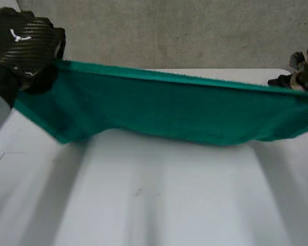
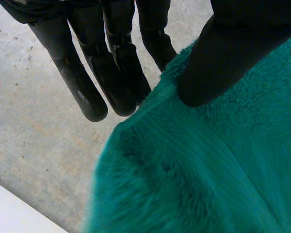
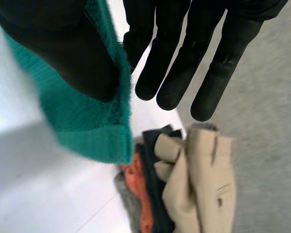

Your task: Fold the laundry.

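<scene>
Spanning white table (image 1: pixel 159 205), green towel (image 1: pixel 169 110); grey concrete (image 1: pixel 185 31) beyond

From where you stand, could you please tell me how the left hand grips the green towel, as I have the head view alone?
Observer: The left hand pinches the green towel between its thumb and straight fingers.
Operator: And the right hand?
Observer: The right hand pinches the towel's edge the same way, thumb against straight fingers.
Operator: What is the heap beside it?
Observer: A pile of clothes at the edge of the table: beige trousers with dark, orange and grey garments.
</scene>
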Controlling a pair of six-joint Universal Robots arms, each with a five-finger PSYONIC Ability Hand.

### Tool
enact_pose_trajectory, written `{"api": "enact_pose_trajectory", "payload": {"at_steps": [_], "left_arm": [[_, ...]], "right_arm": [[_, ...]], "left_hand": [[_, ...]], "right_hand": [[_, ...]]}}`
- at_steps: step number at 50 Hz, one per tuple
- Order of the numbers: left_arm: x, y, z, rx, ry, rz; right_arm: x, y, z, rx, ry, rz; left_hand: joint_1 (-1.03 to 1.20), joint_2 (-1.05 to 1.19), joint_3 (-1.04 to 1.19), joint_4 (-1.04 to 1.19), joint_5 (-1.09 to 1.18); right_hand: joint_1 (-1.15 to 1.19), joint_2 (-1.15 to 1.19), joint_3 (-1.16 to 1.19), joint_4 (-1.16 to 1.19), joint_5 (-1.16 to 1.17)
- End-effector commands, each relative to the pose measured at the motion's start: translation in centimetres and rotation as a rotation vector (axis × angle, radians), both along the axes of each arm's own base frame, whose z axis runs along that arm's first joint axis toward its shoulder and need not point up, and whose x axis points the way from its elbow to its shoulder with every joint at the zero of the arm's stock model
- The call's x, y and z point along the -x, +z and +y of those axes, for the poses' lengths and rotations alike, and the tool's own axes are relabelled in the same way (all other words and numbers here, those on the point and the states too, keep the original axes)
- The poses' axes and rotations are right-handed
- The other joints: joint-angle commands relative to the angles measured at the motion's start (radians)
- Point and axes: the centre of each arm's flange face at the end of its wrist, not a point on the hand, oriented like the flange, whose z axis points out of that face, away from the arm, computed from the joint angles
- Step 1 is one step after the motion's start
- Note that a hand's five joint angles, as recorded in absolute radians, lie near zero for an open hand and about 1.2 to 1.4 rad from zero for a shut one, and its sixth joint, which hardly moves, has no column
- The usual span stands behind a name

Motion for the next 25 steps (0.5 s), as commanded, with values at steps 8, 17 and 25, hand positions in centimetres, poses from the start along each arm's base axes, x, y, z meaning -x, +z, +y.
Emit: {"api": "enact_pose_trajectory", "payload": {"at_steps": [8, 17, 25], "left_arm": [[2.4, -9.6, -6.1, -0.322, -0.021, -0.116], [5.8, -10.9, -15.2, -0.191, 0.005, -0.191], [5.7, 5.9, -19.1, 0.411, 0.140, 0.091]], "right_arm": [[-4.0, -8.6, -3.1, -0.257, 0.035, 0.017], [-7.3, -9.0, -11.6, 0.128, -0.015, -0.062], [-9.9, 2.5, -14.8, 0.924, 0.034, -0.303]], "left_hand": [[0.260, 0.199, 0.203, 0.194, 0.230], [0.260, 0.199, 0.203, 0.194, 0.230], [0.260, 0.199, 0.203, 0.194, 0.230]], "right_hand": [[0.260, 0.211, 0.201, 0.200, 0.228], [0.260, 0.211, 0.201, 0.200, 0.228], [0.260, 0.211, 0.201, 0.200, 0.228]]}}
